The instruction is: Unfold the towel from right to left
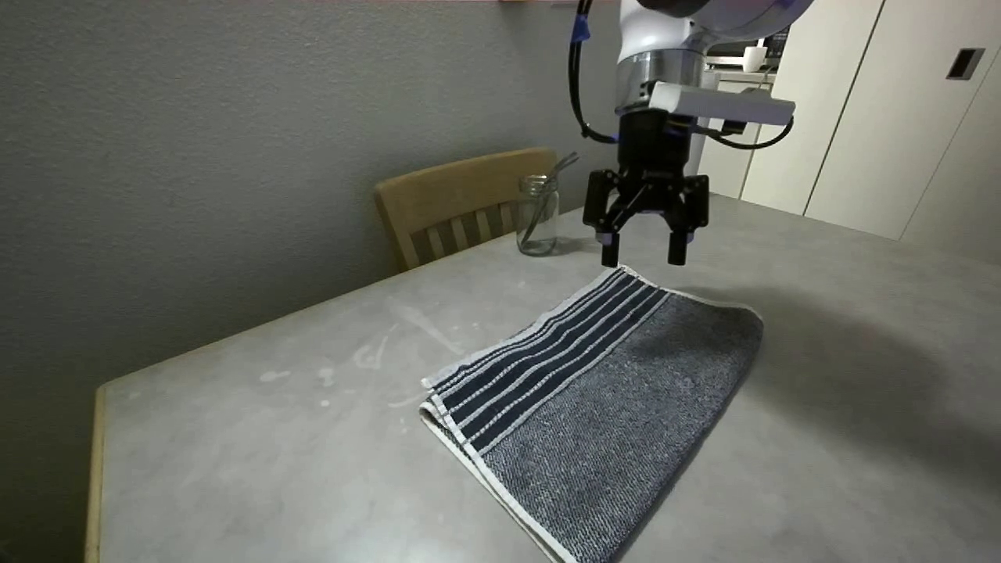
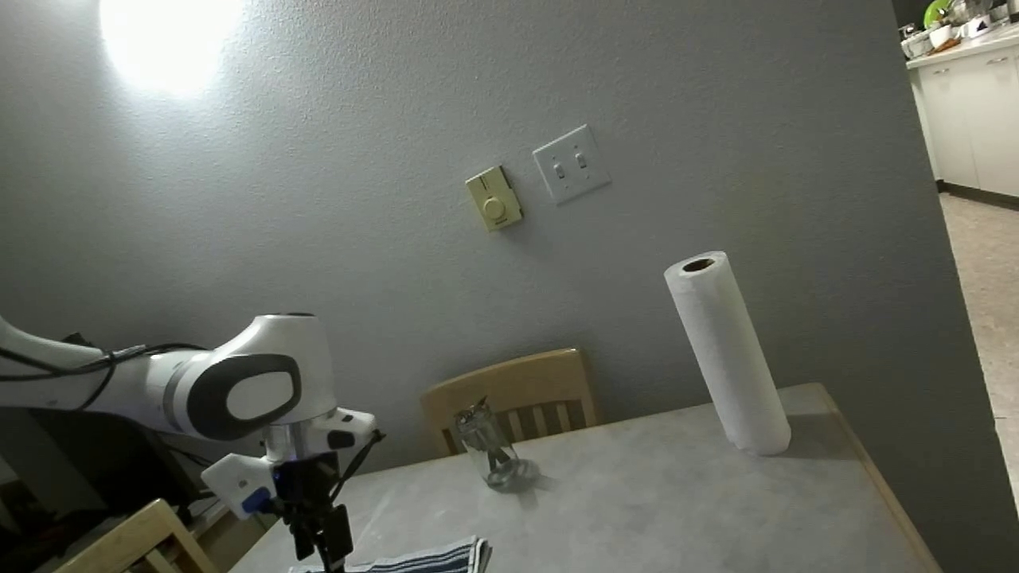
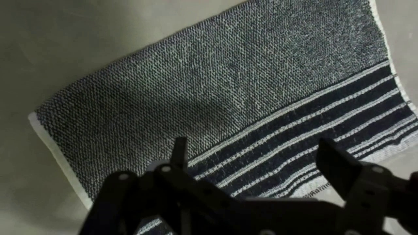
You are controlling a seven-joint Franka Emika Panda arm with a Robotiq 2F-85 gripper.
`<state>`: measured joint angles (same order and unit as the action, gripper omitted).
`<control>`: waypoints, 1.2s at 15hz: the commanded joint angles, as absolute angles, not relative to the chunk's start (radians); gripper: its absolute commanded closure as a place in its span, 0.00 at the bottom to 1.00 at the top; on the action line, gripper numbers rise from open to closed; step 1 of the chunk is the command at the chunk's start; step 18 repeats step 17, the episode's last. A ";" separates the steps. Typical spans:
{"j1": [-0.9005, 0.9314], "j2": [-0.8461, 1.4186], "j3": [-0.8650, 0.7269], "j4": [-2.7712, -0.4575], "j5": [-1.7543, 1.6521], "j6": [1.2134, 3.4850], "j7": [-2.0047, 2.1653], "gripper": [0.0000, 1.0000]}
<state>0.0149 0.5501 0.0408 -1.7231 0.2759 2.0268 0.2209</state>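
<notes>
In an exterior view, the towel point(image 1: 626, 414) lies folded on the table point(image 1: 258, 469), its striped band point(image 1: 549, 349) toward the chair point(image 1: 461, 184). The jaws stand wide apart over the end closest to the glass jar point(image 1: 539, 219). Also in an exterior view, a paper roll point(image 2: 728, 358) stands on the table; of the towel only a strip is visible. In the dim wrist view, the jaws are spread above the striped band; their height is difficult to judge.

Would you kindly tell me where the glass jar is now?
In an exterior view, the glass jar stands on the table in front of the wooden chair, image-left of the gripper.
</notes>
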 commanded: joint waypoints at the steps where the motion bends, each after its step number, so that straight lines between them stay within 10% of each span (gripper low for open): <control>1: -0.004 0.496 0.056 -1.770 0.321 2.006 0.161 0.00; 18: 0.017 0.530 0.043 -1.731 0.319 2.009 0.180 0.00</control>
